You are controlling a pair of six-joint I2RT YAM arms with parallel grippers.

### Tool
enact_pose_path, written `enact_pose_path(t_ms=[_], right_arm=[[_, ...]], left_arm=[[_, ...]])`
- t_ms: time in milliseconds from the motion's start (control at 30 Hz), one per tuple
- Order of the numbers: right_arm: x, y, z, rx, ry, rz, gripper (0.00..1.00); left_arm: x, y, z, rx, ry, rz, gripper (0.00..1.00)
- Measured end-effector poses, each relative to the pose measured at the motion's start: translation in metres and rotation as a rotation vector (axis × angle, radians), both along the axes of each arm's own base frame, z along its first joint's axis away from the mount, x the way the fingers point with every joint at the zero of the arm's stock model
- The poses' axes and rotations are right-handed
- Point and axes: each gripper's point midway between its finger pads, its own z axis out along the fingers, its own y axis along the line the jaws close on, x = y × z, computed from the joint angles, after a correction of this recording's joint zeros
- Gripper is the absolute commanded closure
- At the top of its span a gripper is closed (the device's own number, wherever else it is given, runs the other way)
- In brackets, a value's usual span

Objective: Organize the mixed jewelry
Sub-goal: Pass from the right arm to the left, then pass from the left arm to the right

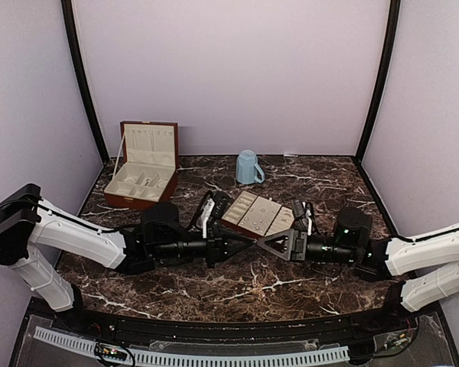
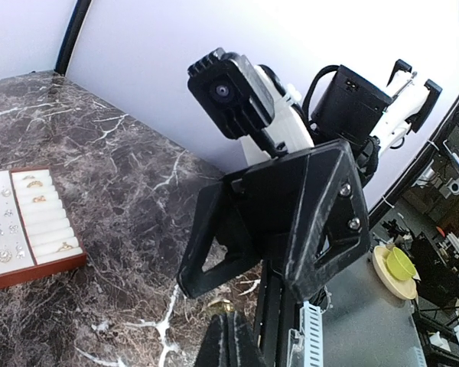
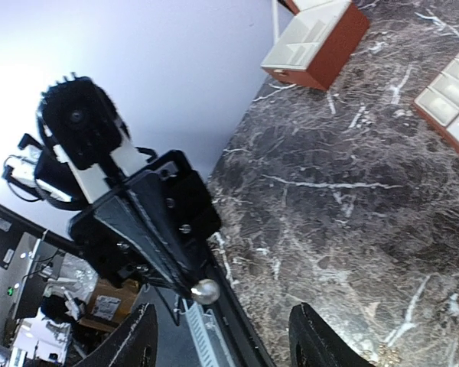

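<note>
Mid-frame, the left gripper (image 3: 196, 281) is pressed together, pinching a silvery bead (image 3: 206, 290); the right gripper (image 3: 226, 315) is spread wide. Just behind the grippers, the tray (image 2: 38, 269) holds rings and earrings (image 2: 0, 237). Upper left, the wooden box (image 1: 138, 200) stands open.

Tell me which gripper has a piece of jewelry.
The left gripper: its shut tips pinch a small silvery bead. The right gripper stands open, with nothing in it.
</note>
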Motion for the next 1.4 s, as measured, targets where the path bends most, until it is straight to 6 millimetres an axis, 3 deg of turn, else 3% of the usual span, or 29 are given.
enact_pose_path(t_ms=[167,367,1400], right_arm=[[-0.007,0.005,0.019,0.078,-0.029,0.052,0.42],[-0.010,0.009,0.016,0.084,-0.016,0.080,0.51],[-0.016,0.014,0.036,0.179,-0.022,0.131,0.75]], left_arm=[[-0.009,0.003,0.011,-0.045,-0.025,-0.042,1.00],[-0.015,0.003,0.028,-0.104,-0.057,-0.075,1.00],[-0.020,0.002,0.032,-0.121,-0.064,-0.102,1.00]])
